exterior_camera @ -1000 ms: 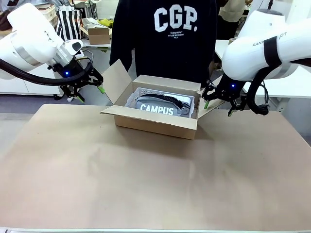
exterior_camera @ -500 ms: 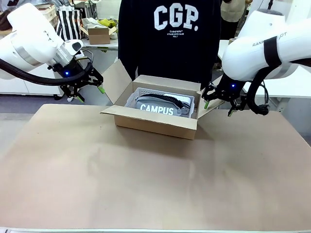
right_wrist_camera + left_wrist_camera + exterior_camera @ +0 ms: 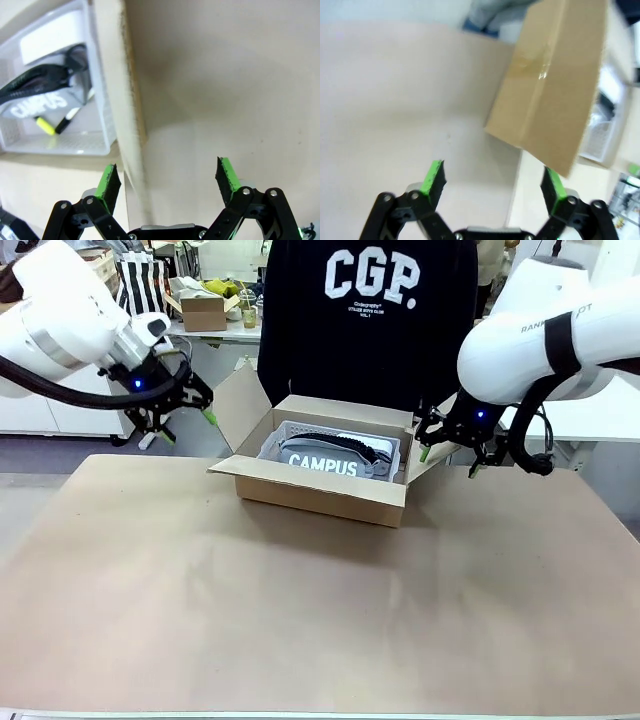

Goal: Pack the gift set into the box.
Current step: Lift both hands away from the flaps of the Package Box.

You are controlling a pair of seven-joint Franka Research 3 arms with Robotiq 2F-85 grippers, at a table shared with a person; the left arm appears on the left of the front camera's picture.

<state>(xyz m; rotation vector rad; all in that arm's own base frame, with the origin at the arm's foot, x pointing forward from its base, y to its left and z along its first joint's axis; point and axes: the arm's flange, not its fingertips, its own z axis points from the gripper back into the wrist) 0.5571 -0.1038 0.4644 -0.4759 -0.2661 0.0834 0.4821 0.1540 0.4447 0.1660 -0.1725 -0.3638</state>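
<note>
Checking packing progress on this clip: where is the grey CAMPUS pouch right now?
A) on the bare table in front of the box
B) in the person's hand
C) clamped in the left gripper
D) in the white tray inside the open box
D: the pouch lies in the white tray inside the open box, and both the left gripper and the right gripper are open and empty.

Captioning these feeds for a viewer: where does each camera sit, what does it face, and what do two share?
Front view: fixed between the arms, facing the person across the table; shows left gripper, right gripper, the box.
Left wrist view: on the left wrist, looking along open fingers at a box flap.
Right wrist view: on the right wrist, along open fingers at the CAMPUS pouch.
Shared: front and right wrist views show the pouch.
</note>
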